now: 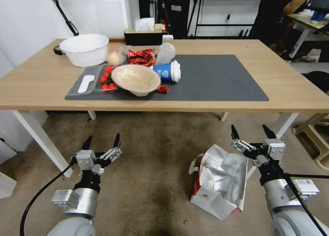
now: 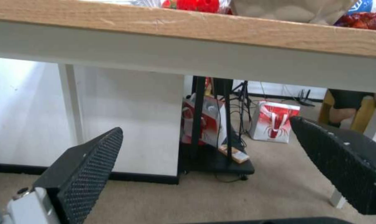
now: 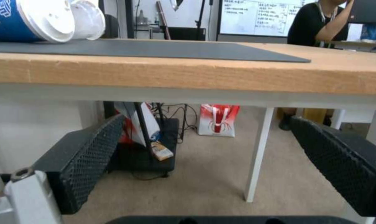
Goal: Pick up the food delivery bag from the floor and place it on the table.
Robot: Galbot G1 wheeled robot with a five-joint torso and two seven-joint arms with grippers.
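The food delivery bag (image 1: pixel 219 181) lies on the floor (image 1: pixel 150 160) at the lower right, white with red side panels, its crinkled foil lining facing up and a white strap at its left edge. My right gripper (image 1: pixel 253 132) hangs open just above and to the right of the bag, not touching it. My left gripper (image 1: pixel 102 142) is open above bare floor at the lower left. Ahead stands the table (image 1: pixel 291 85), light wood with white legs and a dark grey mat (image 1: pixel 219 78). In both wrist views the fingers (image 2: pixel 88 168) (image 3: pixel 84 158) stand wide apart below the table's front edge (image 3: pixel 196 74).
On the mat's left half sit a beige bowl (image 1: pixel 136 79), a tipped blue cup (image 1: pixel 166 71), cherry tomatoes, and red wrappers; a white basin (image 1: pixel 85 49) sits on the bare wood behind. The mat's right half is bare. White table legs (image 1: pixel 41 140) stand left and right; a stool (image 1: pixel 313 136) sits at far right.
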